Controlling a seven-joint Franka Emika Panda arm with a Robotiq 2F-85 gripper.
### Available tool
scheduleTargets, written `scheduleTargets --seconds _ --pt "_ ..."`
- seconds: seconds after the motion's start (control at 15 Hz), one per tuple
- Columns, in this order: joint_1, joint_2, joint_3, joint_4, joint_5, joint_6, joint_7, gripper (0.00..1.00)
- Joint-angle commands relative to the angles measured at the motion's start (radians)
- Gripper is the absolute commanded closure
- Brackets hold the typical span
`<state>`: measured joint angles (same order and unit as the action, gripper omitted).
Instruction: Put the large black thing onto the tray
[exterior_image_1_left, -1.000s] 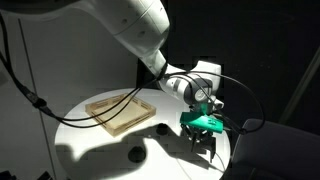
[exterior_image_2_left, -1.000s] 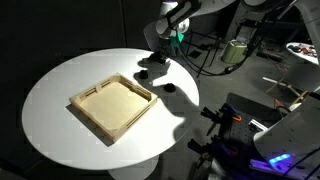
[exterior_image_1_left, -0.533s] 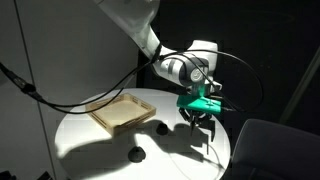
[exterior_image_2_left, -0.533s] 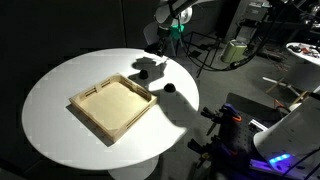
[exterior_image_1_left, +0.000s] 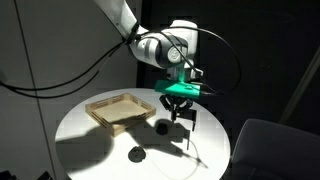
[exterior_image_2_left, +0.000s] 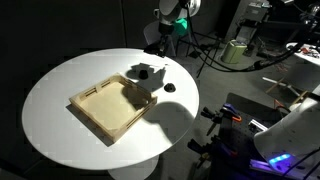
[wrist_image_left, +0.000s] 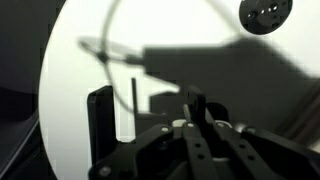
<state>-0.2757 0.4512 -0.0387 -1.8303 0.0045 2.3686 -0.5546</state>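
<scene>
Your fingers (exterior_image_1_left: 179, 97) are closed tight on the large black thing (exterior_image_1_left: 184, 112). It hangs beneath them, legs down, clear of the white surface (exterior_image_1_left: 90, 140). In that exterior view the tray (exterior_image_1_left: 118, 108) lies at 9 o'clock from your load, well apart from it and flat on the surface. A small black lump (exterior_image_1_left: 160, 127) sits at 7 o'clock from the load, just off the tray's near corner. A flat black blob (exterior_image_1_left: 136, 154) lies further out along the same line. In the wrist view the fingers (wrist_image_left: 197, 125) are pinched together at 6 o'clock, and one dark upright of the frame (wrist_image_left: 100, 130) stands at their 9 o'clock. In an exterior view the arm's shadow covers the tray's (exterior_image_2_left: 113, 105) 3 o'clock corner.
</scene>
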Motion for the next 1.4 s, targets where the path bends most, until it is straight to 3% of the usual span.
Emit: scheduleTargets --seconds 0.0,0.53,0.6,1.07,1.13,1.33 --pt "0.045 -0.094 0.013 -0.132 -0.037 0.005 -0.001 0.98" --pt "0.118 -0.167 0.074 -0.235 -0.018 -0.002 -0.047 0.98" --pt "0.123 -0.108 0.063 -0.182 -0.026 -0.003 -0.009 0.92" --pt "0.128 -0.138 0.068 -0.212 -0.024 -0.003 -0.020 0.92" --pt "0.129 -0.138 0.068 -0.212 -0.024 -0.003 -0.020 0.98" --pt "0.120 -0.113 0.081 -0.192 0.021 -0.011 -0.034 0.98"
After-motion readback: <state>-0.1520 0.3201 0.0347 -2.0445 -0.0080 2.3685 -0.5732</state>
